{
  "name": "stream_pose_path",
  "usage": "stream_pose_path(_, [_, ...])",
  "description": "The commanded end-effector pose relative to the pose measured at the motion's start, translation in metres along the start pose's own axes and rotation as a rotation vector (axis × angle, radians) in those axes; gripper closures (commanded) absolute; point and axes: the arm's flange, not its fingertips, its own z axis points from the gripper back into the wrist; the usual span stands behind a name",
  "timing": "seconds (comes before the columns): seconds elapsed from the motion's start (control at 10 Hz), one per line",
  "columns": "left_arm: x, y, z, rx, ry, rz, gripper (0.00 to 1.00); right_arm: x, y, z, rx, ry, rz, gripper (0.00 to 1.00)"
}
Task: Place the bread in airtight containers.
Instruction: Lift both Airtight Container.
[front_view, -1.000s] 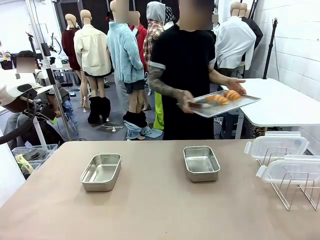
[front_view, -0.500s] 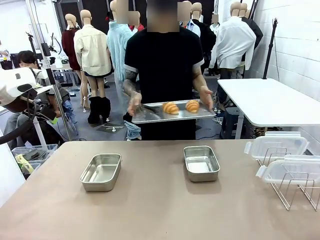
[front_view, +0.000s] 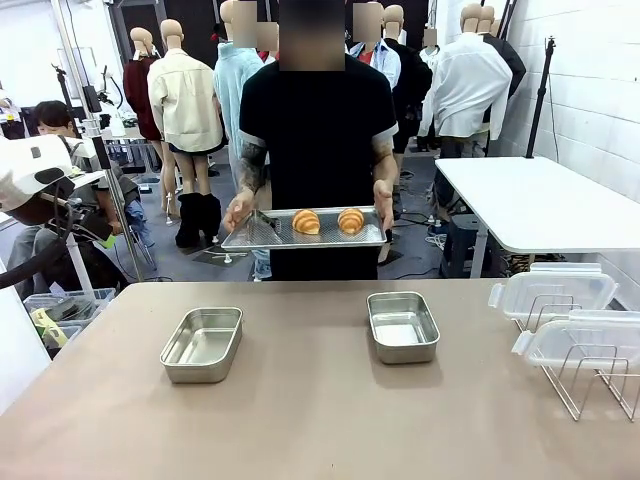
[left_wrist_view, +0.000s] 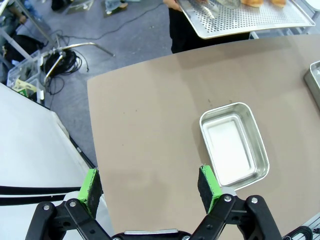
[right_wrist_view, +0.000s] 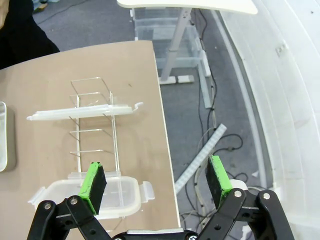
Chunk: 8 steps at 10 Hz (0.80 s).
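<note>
Two golden-brown pieces of bread (front_view: 306, 222) (front_view: 351, 221) lie on a perforated steel tray (front_view: 262, 236) that a person in black holds in both hands just beyond the table's far edge. Two open steel airtight containers stand on the brown table, one on the left (front_view: 203, 343) and one on the right (front_view: 402, 326), both with nothing inside. In the left wrist view my left gripper (left_wrist_view: 150, 187) hangs open above the table, with the left container (left_wrist_view: 234, 145) just to its right and the tray (left_wrist_view: 250, 20) at the top. My right gripper (right_wrist_view: 156, 185) is open above the table's right edge.
Two clear snap-on lids (front_view: 553, 290) (front_view: 585, 342) rest in a wire rack (front_view: 590, 385) at the table's right side, seen under my right gripper as the rack (right_wrist_view: 95, 130) and a lid (right_wrist_view: 107, 196). A white table (front_view: 540, 205) stands behind on the right.
The person has turned from the white table and carried the tray of bread leftward to the middle of the far edge, facing me. Both grippers stay open.
</note>
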Motion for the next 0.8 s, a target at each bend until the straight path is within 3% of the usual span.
stream_pose_path(0.0, [-0.0004,0.0022,0.0013,0.004,-0.002,-0.002,0.0,-0.0013,0.0022,-0.0022,0.008,0.007,0.006,0.0])
stream_pose_path(0.7, [-0.0004,0.0022,0.0013,0.004,-0.002,-0.002,0.0,-0.0013,0.0022,-0.0022,0.008,0.007,0.006,0.0])
